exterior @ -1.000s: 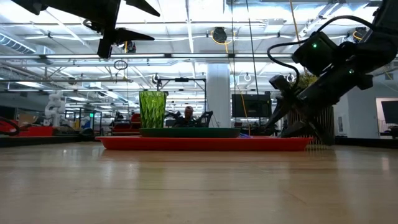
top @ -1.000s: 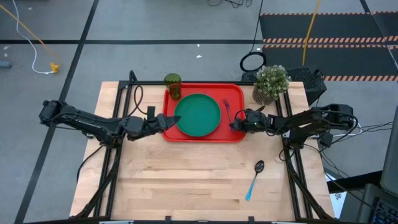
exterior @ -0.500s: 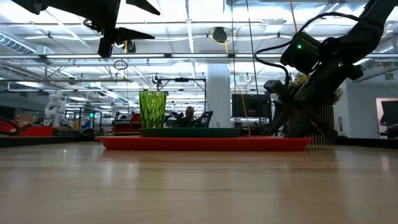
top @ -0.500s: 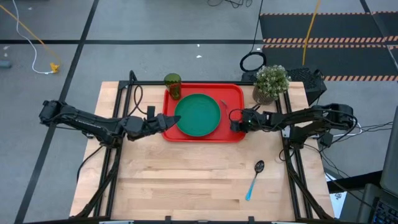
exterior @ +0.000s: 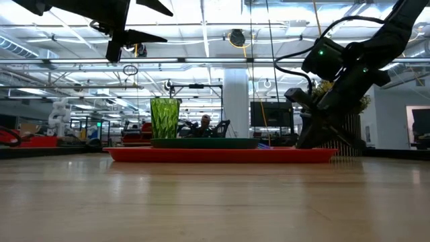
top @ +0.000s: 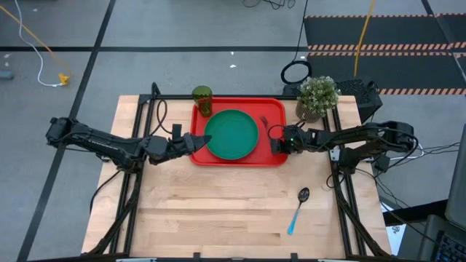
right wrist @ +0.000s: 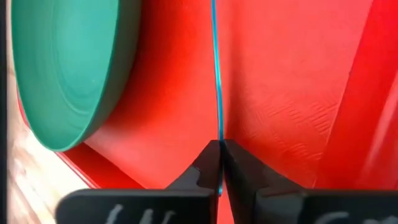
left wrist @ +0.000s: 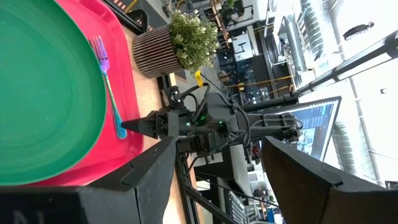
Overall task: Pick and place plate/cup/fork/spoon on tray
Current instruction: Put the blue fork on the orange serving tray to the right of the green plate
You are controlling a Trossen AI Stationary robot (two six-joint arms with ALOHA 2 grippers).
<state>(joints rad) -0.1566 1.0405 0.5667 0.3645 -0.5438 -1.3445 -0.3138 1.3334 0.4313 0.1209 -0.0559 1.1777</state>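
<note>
On the pale wooden worktop [top: 218,211], the right claw [top: 274,140] pinches the tip of the small fork with a light-blue handle and purple tines [left wrist: 107,84], its fingers clenched thinly on the handle end over the right strip of the large rectangular bright-red plastic tray [top: 275,159]. The fork runs along the tray floor just beside the round flat dark-green plastic plate [top: 231,134], in the narrow lane between the plate's edge and the tray's raised right rim. The small translucent olive-green plastic tumbler [top: 202,100] stands upright at the tray's far left corner. The left claw [top: 202,140], fingers spread and released, hangs over the tray's left edge (raised well above it in the low view). The small spoon with a light-blue handle and dark rounded bowl [top: 298,209] lies alone on open worktop, well apart from the tray. A potted plant with pale leaves [top: 317,96] crowds the tray's far right corner.
</note>
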